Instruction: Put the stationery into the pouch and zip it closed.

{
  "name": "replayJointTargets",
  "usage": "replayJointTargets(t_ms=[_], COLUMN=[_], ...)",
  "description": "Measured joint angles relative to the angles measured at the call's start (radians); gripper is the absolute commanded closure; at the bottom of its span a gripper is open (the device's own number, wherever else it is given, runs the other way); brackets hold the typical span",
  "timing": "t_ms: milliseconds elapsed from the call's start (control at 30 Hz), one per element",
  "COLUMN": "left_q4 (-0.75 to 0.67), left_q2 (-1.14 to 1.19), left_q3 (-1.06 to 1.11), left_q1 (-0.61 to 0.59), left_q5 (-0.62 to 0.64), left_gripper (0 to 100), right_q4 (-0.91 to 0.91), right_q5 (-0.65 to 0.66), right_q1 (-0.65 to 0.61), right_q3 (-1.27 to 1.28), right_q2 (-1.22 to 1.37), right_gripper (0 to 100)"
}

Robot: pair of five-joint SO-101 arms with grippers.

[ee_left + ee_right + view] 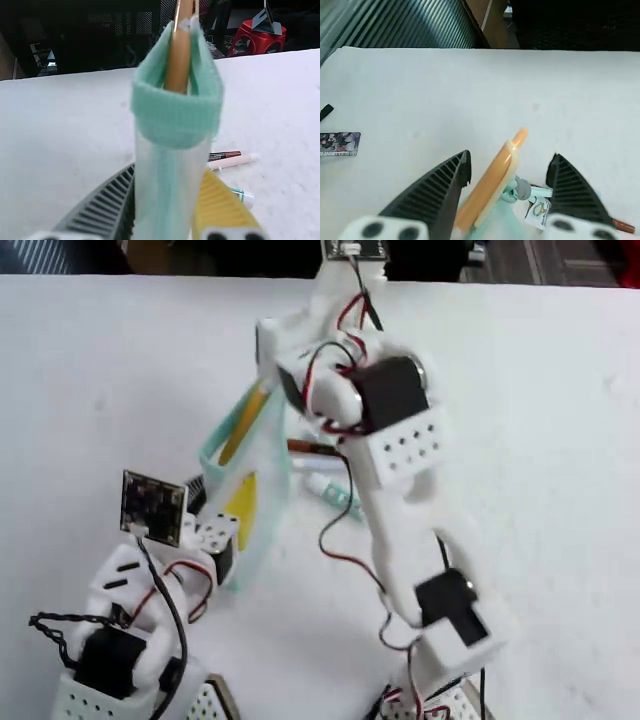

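Observation:
My left gripper (225,530) (170,172) is shut on the lower part of a mint-green and clear pouch (250,490) (175,115), holding it up off the table with its mouth open. An orange pen (243,425) (178,55) (492,177) stands in the mouth, its upper end sticking out. My right gripper (272,365) (510,157) hangs over the mouth, open, with the pen between its fingers but not clamped. A brown pen (312,448) (225,154), a white marker (232,161) and a green-capped tube (335,495) (242,196) lie on the table beside the pouch.
The white table (520,390) is bare on the right and far left. A small printed card (339,144) and a black object (326,111) lie farther off. The right arm (400,500) stretches across the middle, above the loose stationery.

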Motion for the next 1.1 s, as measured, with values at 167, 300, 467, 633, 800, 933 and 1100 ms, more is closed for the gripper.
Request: replayJointTargets(t_ms=[167,300,467,633,800,933,1100], left_q4=[0.0,0.0,0.0,0.0,0.002,0.003,0.003], left_q2=[0.0,0.0,0.0,0.0,0.0,0.0,0.0], left_q3=[0.0,0.0,0.0,0.0,0.0,0.005,0.005], left_q1=[0.0,0.0,0.0,0.0,0.0,0.0,0.0], left_q5=[0.0,0.0,0.0,0.0,0.0,0.0,0.0], left_gripper=[86,86,86,84,78,78,78], right_q4=[0.049,0.051,0.051,0.052,0.115,0.195,0.21], right_q5=[-0.018,-0.018,0.034,0.086,0.126,0.295,0.545], right_q1=[0.0,0.0,0.002,-0.011,-0.034,-0.133,-0.269], right_q3=[-0.091,-0.109,-0.123,-0.127,-0.127,-0.127,-0.087], right_q2=[0.066,0.068,0.068,0.061,0.003,-0.083,-0.204], right_gripper=[90.6,97.3,98.1,98.1,98.1,98.1,92.5])
